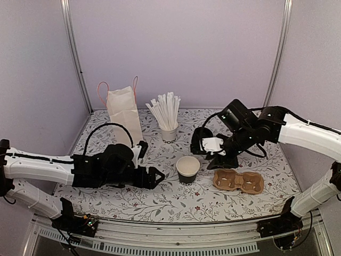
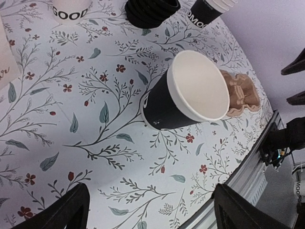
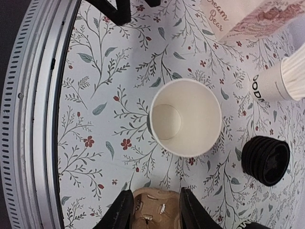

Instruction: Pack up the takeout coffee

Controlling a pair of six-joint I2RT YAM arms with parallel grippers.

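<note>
When going for the black lids (image 3: 265,160), lift the half-open right gripper (image 3: 154,192) up from the brown tray (image 1: 238,181), rest the wide-open left gripper (image 2: 152,210) low, and mind the coffee cup (image 1: 187,169), standing lidless mid-table beside that tray.

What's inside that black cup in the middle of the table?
Nothing that shows. The right wrist view looks straight down into the cup: white walls and a bare white bottom, no drink, no lid on top. Only the table under it is covered.
</note>
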